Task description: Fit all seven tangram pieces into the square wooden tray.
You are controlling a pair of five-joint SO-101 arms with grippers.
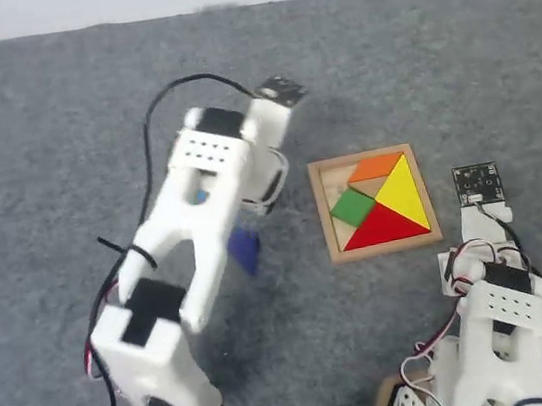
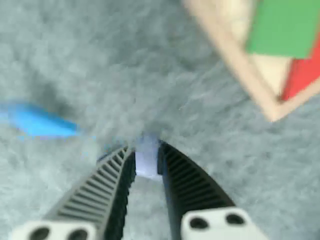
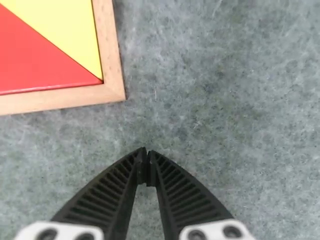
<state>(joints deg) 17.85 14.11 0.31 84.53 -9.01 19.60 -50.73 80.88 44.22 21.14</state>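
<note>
The square wooden tray (image 1: 321, 206) lies on the grey felt of the table (image 1: 28, 126), right of its middle and about midway between the far and near edges. Inside it an orange piece (image 1: 375, 165) sits along the far side, a yellow triangle (image 1: 404, 192) along the right side, a red triangle (image 1: 383, 226) along the near side and a green square (image 1: 352, 207) against the left side, with a patch of bare wood between orange and green. A dark blue piece (image 1: 246, 252) lies on the felt left of the tray, apart from it and partly under the left arm (image 1: 193, 224), which stretches from the near left corner toward the table's middle. In the left wrist view the left gripper (image 2: 146, 150) pinches a small pale bluish piece (image 2: 147, 162), too blurred to tell its shape, just above the felt, with the blue piece (image 2: 37, 122) to one side and a tray (image 2: 247, 77) corner holding green (image 2: 285, 25) and red (image 2: 302, 75) to the other. The right arm (image 1: 494, 318) stands by the near edge, right of the tray. The right gripper (image 3: 146, 167) has its fingers pressed together on nothing, over bare felt just off the tray (image 3: 107, 50) corner where red (image 3: 35, 60) and yellow (image 3: 55, 20) meet
</note>
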